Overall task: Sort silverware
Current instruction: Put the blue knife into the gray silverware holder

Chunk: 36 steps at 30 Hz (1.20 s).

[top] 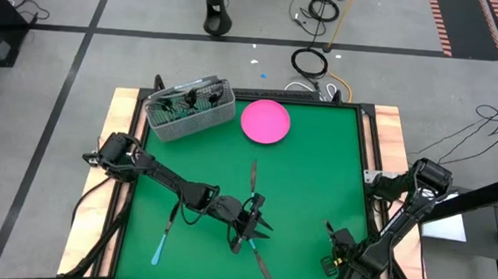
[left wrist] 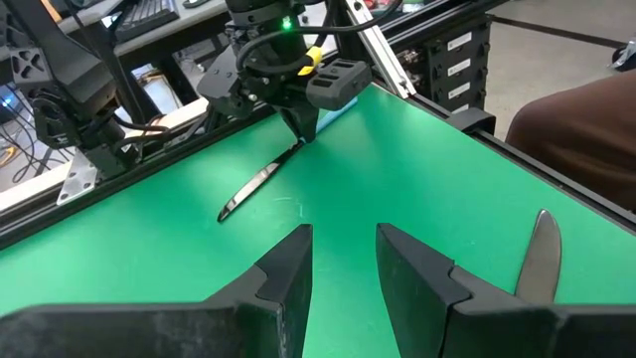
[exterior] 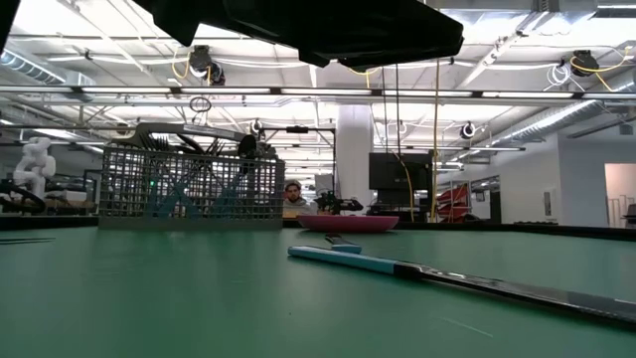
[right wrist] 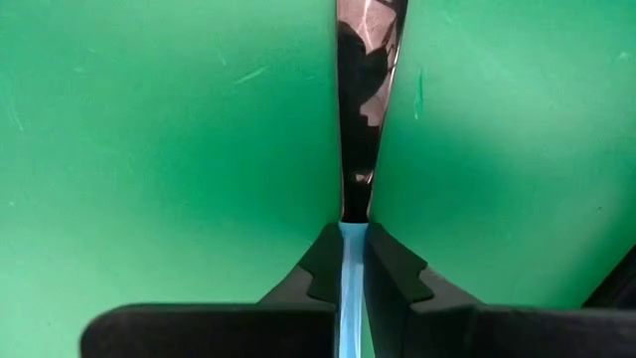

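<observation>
A green worktop seen from above, with clock directions taken from its centre. At about 11 o'clock stands one grey wire-mesh basket, already holding some dark and blue-handled cutlery too small to count. Just beside it, near 12 o'clock, lies one pink round plate. Neither blocks the arms, which work along the near half.

The left tool sits well above the worktop at about 6 o'clock. In its wrist view its two dark fingers stand apart with a narrow gap, holding nothing, bare green showing between them. A dark knife lies just beyond it toward the centre, and a blue-handled piece lies at 6 o'clock near the front edge. A blue-handled piece lies well apart at about 8 o'clock.

The right tool is at about 4 o'clock, touching the worktop. Its wrist view shows the fingers closed tight on the light blue handle of a knife, whose shiny blade lies flat on the green ahead.

Three loose pieces are visible on the worktop in all: one all-dark and two with blue handles.
</observation>
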Each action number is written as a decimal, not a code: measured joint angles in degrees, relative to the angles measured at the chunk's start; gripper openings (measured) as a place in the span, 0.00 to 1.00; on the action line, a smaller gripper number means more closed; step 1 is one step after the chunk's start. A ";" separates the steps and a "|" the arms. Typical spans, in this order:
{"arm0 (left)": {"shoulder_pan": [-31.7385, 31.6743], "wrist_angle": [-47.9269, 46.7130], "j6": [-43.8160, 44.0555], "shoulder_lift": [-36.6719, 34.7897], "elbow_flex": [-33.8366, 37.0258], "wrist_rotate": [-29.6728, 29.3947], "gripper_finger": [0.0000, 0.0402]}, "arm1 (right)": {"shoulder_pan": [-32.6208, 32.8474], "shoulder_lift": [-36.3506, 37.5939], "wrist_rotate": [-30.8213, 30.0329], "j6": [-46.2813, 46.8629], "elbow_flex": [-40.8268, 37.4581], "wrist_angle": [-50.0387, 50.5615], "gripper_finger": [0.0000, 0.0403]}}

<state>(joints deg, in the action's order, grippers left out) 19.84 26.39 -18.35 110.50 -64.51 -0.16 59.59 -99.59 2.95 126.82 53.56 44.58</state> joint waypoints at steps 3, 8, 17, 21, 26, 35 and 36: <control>0.00 0.00 0.00 0.00 0.00 0.00 0.29 | 0.00 -0.14 0.01 -0.02 0.33 0.34 0.02; 0.01 0.00 0.00 0.00 0.00 -0.02 0.29 | 0.01 0.41 -0.35 -0.08 2.20 2.59 0.02; 0.01 -0.13 0.00 0.00 0.00 -0.02 0.29 | 0.04 1.25 -5.92 -1.55 4.13 4.74 0.02; 0.01 -0.13 -0.01 0.00 0.00 -0.02 0.29 | 0.07 1.29 -6.00 -1.56 4.15 5.30 0.02; 0.01 0.04 -0.04 0.00 0.00 -0.02 0.29 | 0.04 2.24 -6.67 -1.77 4.17 5.86 0.02; -2.43 2.69 1.48 0.00 0.26 7.24 0.29 | 0.15 9.66 -23.02 -5.25 4.28 8.72 0.02; -3.18 4.88 2.80 0.00 0.66 10.52 0.29 | 0.15 10.43 -25.58 -6.28 4.28 8.92 0.02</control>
<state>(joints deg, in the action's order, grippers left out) 16.67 31.27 -15.55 110.49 -63.85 10.36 59.75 -89.16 -22.62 120.55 57.84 53.50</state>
